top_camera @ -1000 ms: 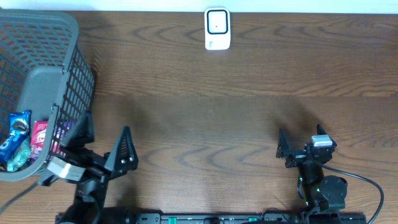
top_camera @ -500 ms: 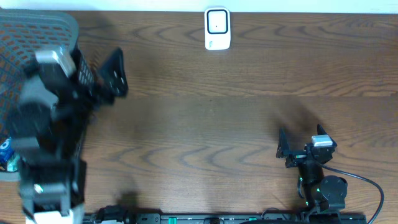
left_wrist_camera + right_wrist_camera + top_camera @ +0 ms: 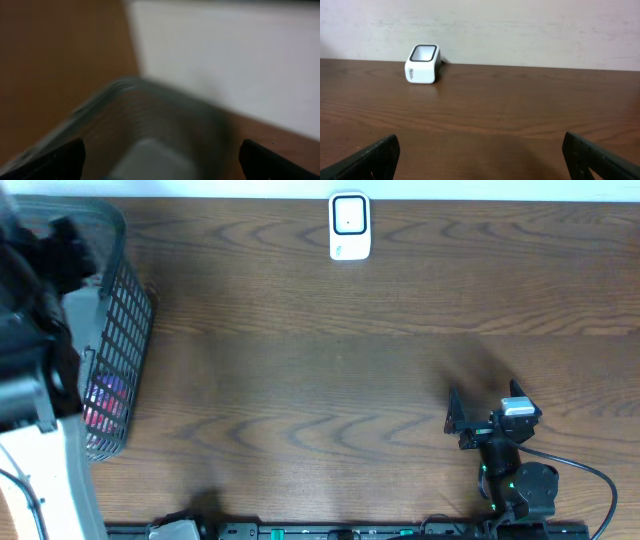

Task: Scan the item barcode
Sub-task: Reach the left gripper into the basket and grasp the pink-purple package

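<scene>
Hanging above the basket (image 3: 125, 350), the left jaws stand wide apart, the right jaws likewise, empty.

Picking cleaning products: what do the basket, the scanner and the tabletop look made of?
Basket: likely grey plastic, matte, moulded grid walls. Scanner: white plastic casing, smooth, dark-rimmed pale window. Tabletop: wood or wood-look laminate, brown grain, slight sheen.
</scene>
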